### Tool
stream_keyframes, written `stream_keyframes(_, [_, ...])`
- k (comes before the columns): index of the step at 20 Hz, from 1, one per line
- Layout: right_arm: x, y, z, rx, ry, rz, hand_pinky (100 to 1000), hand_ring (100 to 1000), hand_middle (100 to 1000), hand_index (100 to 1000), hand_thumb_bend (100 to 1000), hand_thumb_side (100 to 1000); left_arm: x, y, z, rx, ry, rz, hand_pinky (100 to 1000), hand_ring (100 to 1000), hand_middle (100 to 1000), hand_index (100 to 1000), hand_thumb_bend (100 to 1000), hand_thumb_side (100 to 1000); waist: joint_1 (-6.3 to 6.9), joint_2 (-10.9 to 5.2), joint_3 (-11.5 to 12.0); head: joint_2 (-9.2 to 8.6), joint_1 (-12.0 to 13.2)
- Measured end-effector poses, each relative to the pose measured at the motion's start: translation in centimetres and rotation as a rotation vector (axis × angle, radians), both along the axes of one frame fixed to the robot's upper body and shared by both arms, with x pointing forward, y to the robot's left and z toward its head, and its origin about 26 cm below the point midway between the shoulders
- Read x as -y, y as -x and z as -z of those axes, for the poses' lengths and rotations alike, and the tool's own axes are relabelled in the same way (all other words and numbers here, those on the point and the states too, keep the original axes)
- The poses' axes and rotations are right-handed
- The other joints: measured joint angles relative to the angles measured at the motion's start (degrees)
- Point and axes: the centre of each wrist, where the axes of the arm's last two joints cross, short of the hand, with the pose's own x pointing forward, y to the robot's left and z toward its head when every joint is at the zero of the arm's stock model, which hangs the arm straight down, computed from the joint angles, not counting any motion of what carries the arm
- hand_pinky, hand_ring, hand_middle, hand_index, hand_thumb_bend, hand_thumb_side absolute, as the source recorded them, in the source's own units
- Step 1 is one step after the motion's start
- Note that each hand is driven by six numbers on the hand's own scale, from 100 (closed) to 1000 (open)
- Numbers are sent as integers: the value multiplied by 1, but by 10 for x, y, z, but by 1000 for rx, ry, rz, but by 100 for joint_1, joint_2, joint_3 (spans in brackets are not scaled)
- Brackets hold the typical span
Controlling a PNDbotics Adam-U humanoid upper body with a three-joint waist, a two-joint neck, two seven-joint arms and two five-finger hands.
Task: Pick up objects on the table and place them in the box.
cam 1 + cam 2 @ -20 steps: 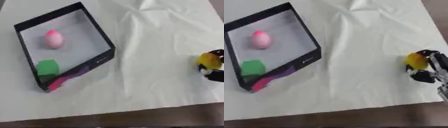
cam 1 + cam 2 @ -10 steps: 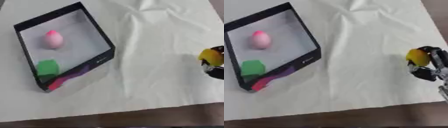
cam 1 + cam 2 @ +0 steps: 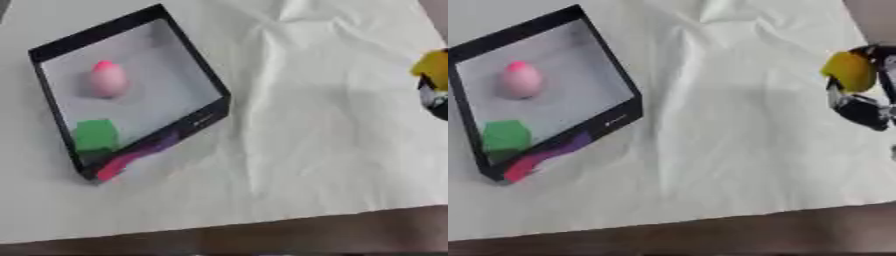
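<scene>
A creased white cloth (image 3: 710,130) covers the table, with a strip of brown tabletop (image 3: 710,235) showing along the near edge. On the cloth's left side sits a black-rimmed box (image 3: 197,75) with a pale floor, set askew to the table. Inside it lie a pink egg-shaped thing (image 3: 108,80) toward the far part and a green block (image 3: 94,135) at the near corner; a pink and purple streak (image 3: 131,157) runs along the outside of the near wall. Well apart from the box, at the far right edge of the views, the robot's right hand (image 3: 859,102) shows, black with silver parts, its fingers curled around a yellow ball (image 3: 849,71) and holding it above the cloth. Only part of this hand shows in the left eye view. The left hand is in neither view.
</scene>
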Motion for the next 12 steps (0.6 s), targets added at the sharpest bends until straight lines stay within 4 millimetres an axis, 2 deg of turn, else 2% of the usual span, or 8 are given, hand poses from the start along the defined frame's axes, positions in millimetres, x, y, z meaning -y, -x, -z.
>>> stream_keyframes(3, [-31, -14, -62, 96, 48, -194, 799, 586, 591, 717, 108, 100, 1, 0, 0, -4, -9, 9, 717, 595, 783, 837, 393, 511, -1, -96, 73, 0, -82])
stream_keyframes(5, [-57, -18, -97, 130, 65, -306, 797, 587, 592, 717, 125, 100, 3, -1, -2, -1, -14, 18, 718, 596, 783, 837, 394, 508, 0, -101, 155, 0, -149])
stream_keyframes(6, [-70, -19, -110, 136, 78, -351, 793, 590, 594, 717, 161, 100, 4, -1, -2, -1, -17, 22, 718, 598, 783, 837, 396, 502, 0, -116, 183, 0, -177])
stream_keyframes(9, [-106, -20, -133, 104, 138, -446, 790, 590, 593, 715, 182, 100, 5, -1, -6, 9, -27, 25, 719, 601, 784, 837, 399, 496, -1, -202, 255, 0, -260])
stream_keyframes(12, [-136, -25, -134, 23, 219, -475, 790, 596, 598, 719, 214, 100, 4, 0, -10, 21, -39, 19, 720, 603, 783, 837, 404, 487, -2, -211, 305, 0, -333])
